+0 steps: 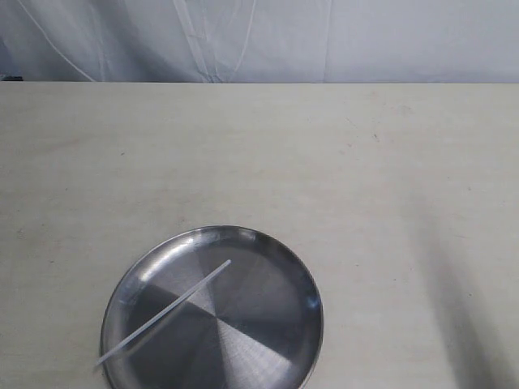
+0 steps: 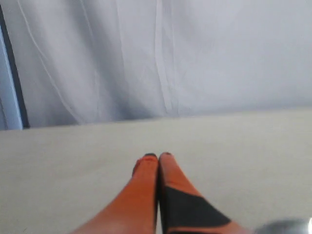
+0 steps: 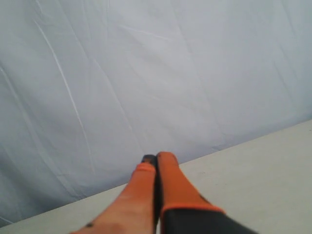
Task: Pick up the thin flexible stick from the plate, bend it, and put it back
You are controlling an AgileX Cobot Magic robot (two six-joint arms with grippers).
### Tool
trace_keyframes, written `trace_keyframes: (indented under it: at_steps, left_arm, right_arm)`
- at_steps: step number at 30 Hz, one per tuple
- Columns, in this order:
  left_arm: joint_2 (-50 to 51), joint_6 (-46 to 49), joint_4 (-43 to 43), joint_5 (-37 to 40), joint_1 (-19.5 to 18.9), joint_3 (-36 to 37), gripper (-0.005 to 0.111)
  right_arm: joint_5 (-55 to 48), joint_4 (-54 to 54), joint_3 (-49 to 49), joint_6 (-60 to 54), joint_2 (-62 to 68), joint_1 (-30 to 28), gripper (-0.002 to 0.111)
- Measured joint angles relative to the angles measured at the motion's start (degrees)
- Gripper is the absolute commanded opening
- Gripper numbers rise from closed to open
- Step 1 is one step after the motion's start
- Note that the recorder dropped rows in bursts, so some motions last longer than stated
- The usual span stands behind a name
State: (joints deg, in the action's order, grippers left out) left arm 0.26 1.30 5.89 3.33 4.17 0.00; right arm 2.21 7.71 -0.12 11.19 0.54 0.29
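Note:
A round steel plate [image 1: 268, 324] lies at the near edge of the table in the exterior view. The thin flexible stick [image 1: 166, 314], whitish and straight, lies slantwise across the plate's left half, one end poking over the near-left rim. Neither arm shows in the exterior view. In the left wrist view my left gripper [image 2: 158, 157] is shut with nothing between its orange fingers, above bare table; a sliver of the plate [image 2: 285, 226] shows at the frame's corner. My right gripper [image 3: 156, 157] is shut and empty too, pointing toward the backdrop.
The pale table [image 1: 259, 162] stretches from the plate to a wrinkled white cloth backdrop [image 1: 259, 40] along its far edge. A dark upright strip [image 2: 12, 73] stands beside the cloth in the left wrist view.

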Motion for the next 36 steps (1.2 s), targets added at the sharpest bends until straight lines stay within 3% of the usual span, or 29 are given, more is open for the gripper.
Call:
trace_keyframes:
  at_steps: [5, 8, 10, 14, 19, 24, 31, 36]
  left_arm:
    - [0.0, -8.2, 14.7, -20.1, 0.0, -0.1, 0.0]
    - [0.0, -11.5, 22.9, -21.1, 0.0, -1.5, 0.0]
    - [0.0, -12.1, 23.6, -16.6, 0.0, -4.0, 0.0]
    - [6.1, -12.4, 14.9, 0.5, 0.0, -15.7, 0.0]
    - [24.8, -8.3, 2.9, 28.9, 0.0, -35.3, 0.0]
    - [45.6, 4.0, 4.4, 51.8, 0.0, -49.6, 0.0]
    - [65.4, 18.7, 13.5, 60.2, 0.0, -53.5, 0.003]
    - [74.5, 26.3, 16.2, 62.8, 1.3, -53.5, 0.026]
  right_arm:
    - [0.1, 0.4, 0.0, 0.0, 0.0, 0.0, 0.0]
    - [0.1, 0.6, 0.0, 0.0, 0.0, 0.0, 0.0]
    - [0.1, 0.6, 0.0, 0.0, 0.0, 0.0, 0.0]
    - [0.1, 0.6, 0.0, 0.1, 0.0, 0.0, 0.0]
    - [0.1, 0.6, 0.0, 0.1, 0.0, 0.0, 0.0]
    - [0.1, 0.6, 0.0, 0.1, 0.0, 0.0, 0.0]
    - [0.1, 0.6, 0.0, 0.2, 0.0, 0.0, 0.0]
    - [0.1, 0.6, 0.0, 0.2, 0.0, 0.0, 0.0]
